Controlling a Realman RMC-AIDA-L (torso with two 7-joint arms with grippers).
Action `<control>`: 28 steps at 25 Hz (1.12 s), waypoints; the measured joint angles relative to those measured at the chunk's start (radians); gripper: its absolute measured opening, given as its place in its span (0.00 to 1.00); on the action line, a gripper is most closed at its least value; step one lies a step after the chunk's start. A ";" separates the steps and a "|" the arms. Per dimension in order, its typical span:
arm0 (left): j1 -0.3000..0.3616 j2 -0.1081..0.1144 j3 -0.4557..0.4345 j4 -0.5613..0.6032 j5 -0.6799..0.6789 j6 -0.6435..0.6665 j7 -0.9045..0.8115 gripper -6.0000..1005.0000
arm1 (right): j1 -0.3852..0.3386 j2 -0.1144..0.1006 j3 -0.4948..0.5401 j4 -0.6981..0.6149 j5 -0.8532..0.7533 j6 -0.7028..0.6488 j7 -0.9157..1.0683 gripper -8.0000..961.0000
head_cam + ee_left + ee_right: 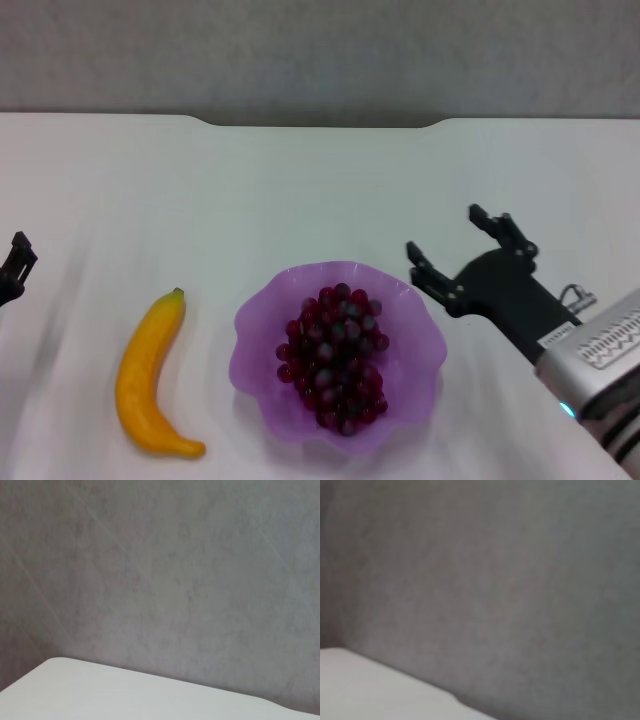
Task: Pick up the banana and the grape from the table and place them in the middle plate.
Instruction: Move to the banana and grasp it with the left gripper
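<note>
banana (150, 378) lay lengthwise just left of the middle plate (262, 312), nearer the left gripper (14, 266), whose fingers i cannot tell; right gripper (468, 250) stood open

The head view looks forward and down from above the white table (300, 180), taking in its far notched edge and the grey wall (320, 50) behind. The left wrist view faces that wall (175, 580) from low and close to the tabletop, catching only a corner of table (100, 695). The right wrist view does likewise, wall (495, 580) above a table edge (360, 690). All 3 views share table and wall.
</note>
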 joint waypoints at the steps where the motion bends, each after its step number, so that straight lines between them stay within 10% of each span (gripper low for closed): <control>1: 0.000 0.000 0.000 0.000 0.000 0.000 0.000 0.79 | 0.005 0.001 -0.002 -0.028 0.000 -0.022 0.021 0.84; 14: 0.008 -0.004 0.050 -0.033 0.011 -0.009 -0.061 0.79 | 0.069 0.001 -0.022 -0.338 0.083 -0.184 0.243 0.93; 21: 0.052 0.032 0.115 -0.200 0.066 -0.035 -0.098 0.79 | 0.096 0.002 -0.046 -0.370 0.087 -0.104 0.265 0.93; 28: 0.127 0.096 0.040 -0.545 0.159 -0.434 0.005 0.79 | 0.097 0.000 -0.039 -0.370 0.088 -0.077 0.264 0.93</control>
